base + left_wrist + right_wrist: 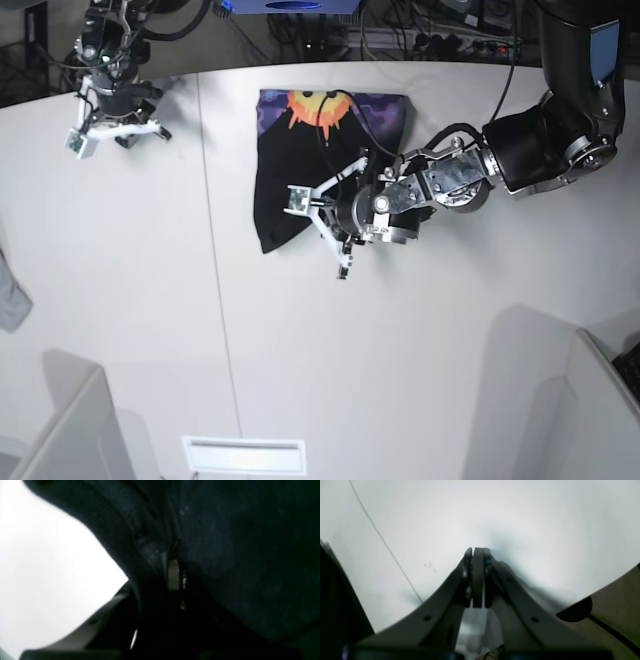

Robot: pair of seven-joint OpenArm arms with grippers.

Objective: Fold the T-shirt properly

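Shirt (300,165) sits upper centre of base view, already folded to a compact dark panel w/ sun print along top edge. Left gripper (345,228) pinches its lower right edge, jaws near closed. Right gripper (112,128) upper left, jaws closed, empty. Probably one more fold left.

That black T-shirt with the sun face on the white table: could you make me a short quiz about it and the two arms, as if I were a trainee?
1. True or false: the black cloth T-shirt lies spread out flat, unfolded.
2. Which arm's fingers pinch the shirt? A left B right C both
3. Fill in: the orange sun print sits on a ____ patch.

Key:
1. False; it is partly folded.
2. A; the left gripper grips dark cloth, and the right gripper is closed on nothing over the white table.
3. Purple.
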